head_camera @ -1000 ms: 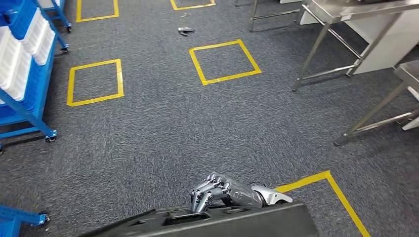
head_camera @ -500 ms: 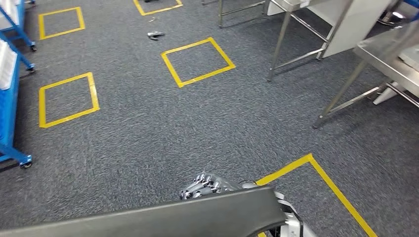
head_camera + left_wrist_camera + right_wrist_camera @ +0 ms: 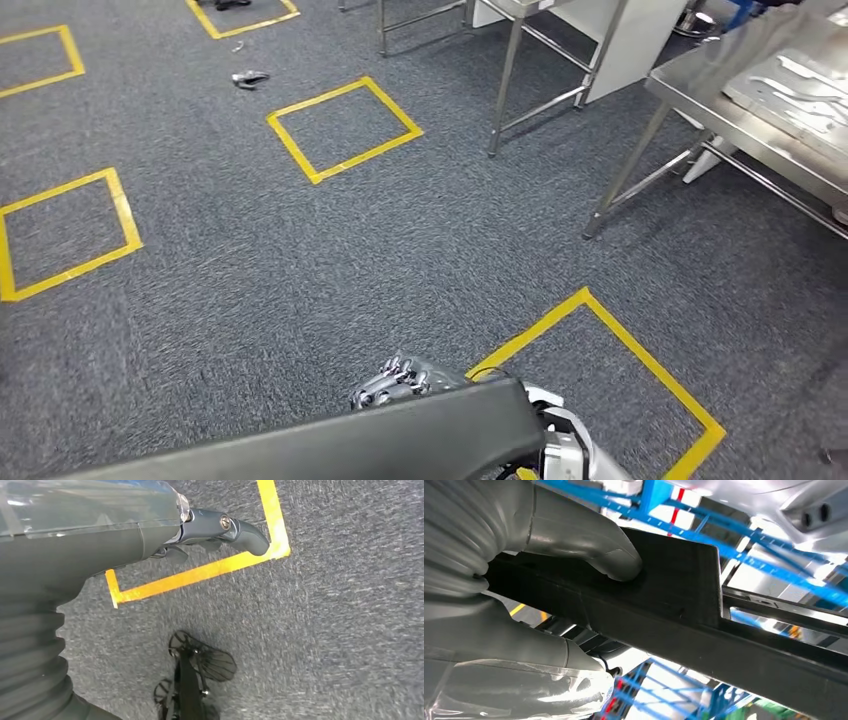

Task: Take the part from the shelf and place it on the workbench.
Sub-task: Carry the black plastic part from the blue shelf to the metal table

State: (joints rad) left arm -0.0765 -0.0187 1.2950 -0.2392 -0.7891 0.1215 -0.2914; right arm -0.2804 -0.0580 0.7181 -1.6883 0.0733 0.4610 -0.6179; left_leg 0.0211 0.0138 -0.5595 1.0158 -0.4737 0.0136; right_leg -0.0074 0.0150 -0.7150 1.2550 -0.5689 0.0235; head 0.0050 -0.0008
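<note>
Along the head view's bottom edge, the long black part (image 3: 330, 445) runs from lower left to centre. The right hand (image 3: 395, 383) grips its end. The left hand (image 3: 220, 530) hangs over the carpet, whether holding anything I cannot tell. The steel bench (image 3: 720, 100) stands upper right.

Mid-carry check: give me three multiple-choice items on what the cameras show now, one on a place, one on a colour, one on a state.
1. In the head view, where is the steel workbench?
A) lower left
B) upper right
C) dead centre

2. What colour are the tape squares on the carpet?
A) yellow
B) red
C) white

3. What state is the black part in?
A) lying on the carpet
B) resting on the workbench
C) gripped by the right robot hand

Answers:
1 B, it stands at the upper right edge.
2 A, every taped outline is yellow.
3 C, the right wrist view shows the thumb pressed on it.
</note>
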